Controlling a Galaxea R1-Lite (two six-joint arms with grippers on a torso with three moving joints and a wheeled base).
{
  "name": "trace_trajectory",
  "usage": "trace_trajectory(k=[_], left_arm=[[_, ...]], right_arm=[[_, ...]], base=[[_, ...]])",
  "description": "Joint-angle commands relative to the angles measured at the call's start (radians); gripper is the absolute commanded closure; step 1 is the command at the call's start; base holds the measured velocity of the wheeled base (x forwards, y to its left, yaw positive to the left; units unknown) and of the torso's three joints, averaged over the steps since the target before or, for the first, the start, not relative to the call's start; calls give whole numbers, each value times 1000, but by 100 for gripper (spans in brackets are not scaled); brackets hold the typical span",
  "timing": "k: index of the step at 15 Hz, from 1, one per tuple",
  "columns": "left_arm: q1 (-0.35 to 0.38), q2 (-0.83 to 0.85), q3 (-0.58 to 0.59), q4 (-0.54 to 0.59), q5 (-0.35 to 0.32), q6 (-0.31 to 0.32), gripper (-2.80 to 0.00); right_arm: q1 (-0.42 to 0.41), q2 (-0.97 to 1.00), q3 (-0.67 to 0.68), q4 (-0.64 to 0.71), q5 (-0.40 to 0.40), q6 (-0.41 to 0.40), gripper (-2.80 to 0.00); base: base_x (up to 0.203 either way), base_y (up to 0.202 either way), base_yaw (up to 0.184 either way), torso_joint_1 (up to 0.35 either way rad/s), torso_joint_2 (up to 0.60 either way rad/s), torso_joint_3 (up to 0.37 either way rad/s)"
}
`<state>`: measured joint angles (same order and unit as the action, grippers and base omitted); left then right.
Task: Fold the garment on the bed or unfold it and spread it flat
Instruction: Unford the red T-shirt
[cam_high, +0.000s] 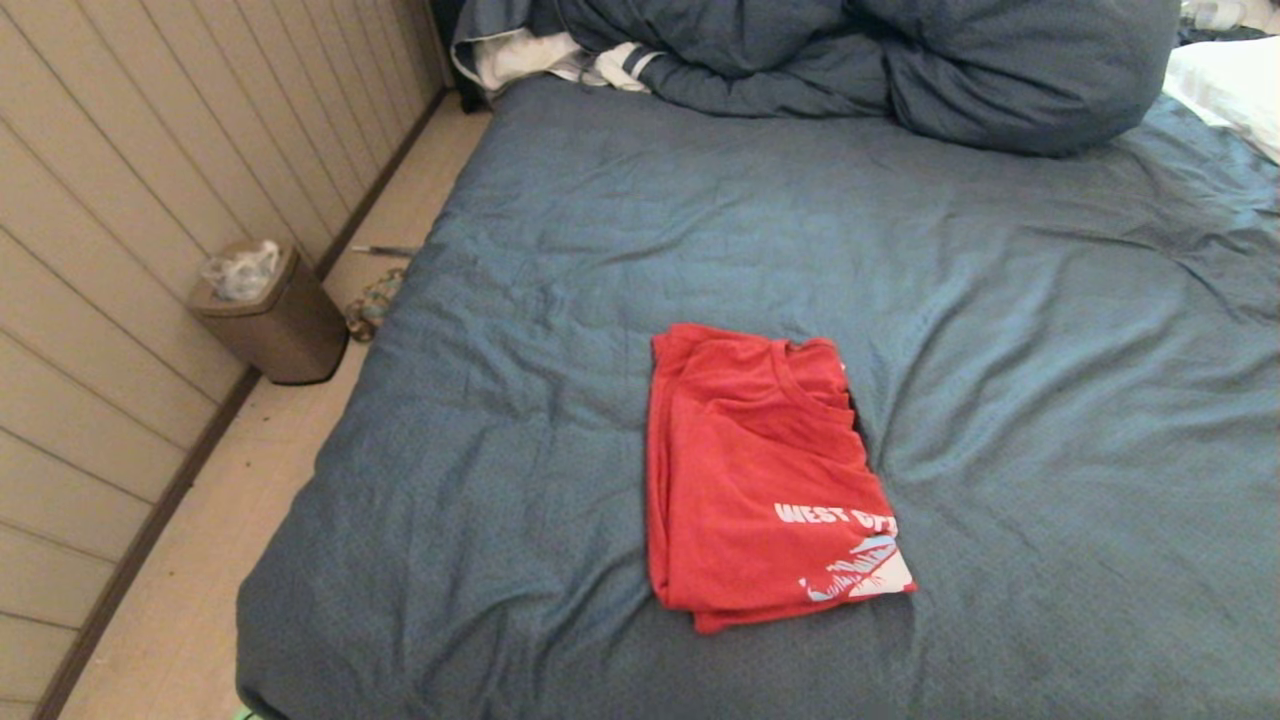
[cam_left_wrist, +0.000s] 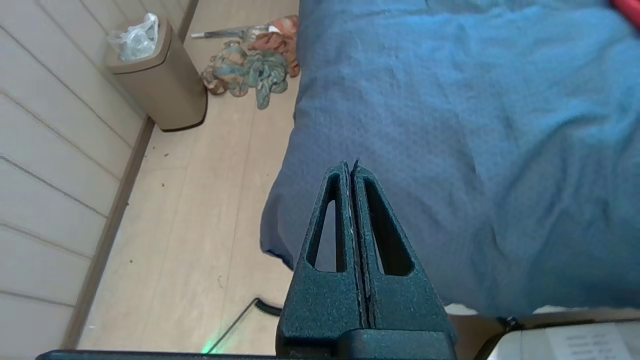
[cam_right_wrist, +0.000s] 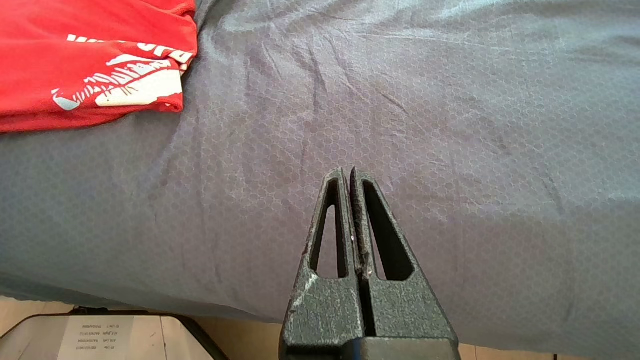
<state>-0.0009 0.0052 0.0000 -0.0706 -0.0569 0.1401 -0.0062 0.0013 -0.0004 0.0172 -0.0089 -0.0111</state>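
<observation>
The folded red cotton T-shirt (cam_high: 765, 470) is lying flat on the slate-blue bed (cam_high: 1050, 400). The left gripper (cam_left_wrist: 351, 167) and right gripper (cam_right_wrist: 348, 172) are both hovering pinched shut and empty, the shirt at the right's ten o'clock. They probably need opening before reaching for a hem.

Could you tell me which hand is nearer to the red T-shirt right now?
Right. The right hand, shut, hangs over bare sheet by the bed's near edge, with the T-shirt close beside it. The left hand, shut, is at the bed's left corner, farther away.

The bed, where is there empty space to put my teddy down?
The bed is bare right of the folded red T-shirt, and left of it to the bed's edge. Bare sheet also runs between the shirt and the bunched duvet. The far end is crowded with duvet and white cloth.
</observation>
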Motion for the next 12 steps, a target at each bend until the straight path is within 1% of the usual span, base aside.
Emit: trace_trajectory(k=[1,3,4,5,7,12], left_arm=[[-1,-5,38,-2,16,-19,0],[-1,-5,38,-4,27,-54,0],[-1,-6,38,-8,38,-100,0],[1,-5,38,-15,46,-132,0],[1,-5,38,-15,46,-131,0],[1,-5,38,-15,46,-131,0]], right_arm=[[-3,3,2,3,-2,1,0],[-3,3,2,1,-2,2,0],[-3,3,2,1,-2,0,0],[-3,3,2,1,-2,0,0],[-2,3,1,0,4,-14,0],[-3,0,2,3,3,-7,0]], base=[[0,0,0,0,0,0],[0,0,0,0,0,0],[0,0,0,0,0,0],[0,0,0,0,0,0],[0,0,0,0,0,0],[0,0,0,0,0,0]])
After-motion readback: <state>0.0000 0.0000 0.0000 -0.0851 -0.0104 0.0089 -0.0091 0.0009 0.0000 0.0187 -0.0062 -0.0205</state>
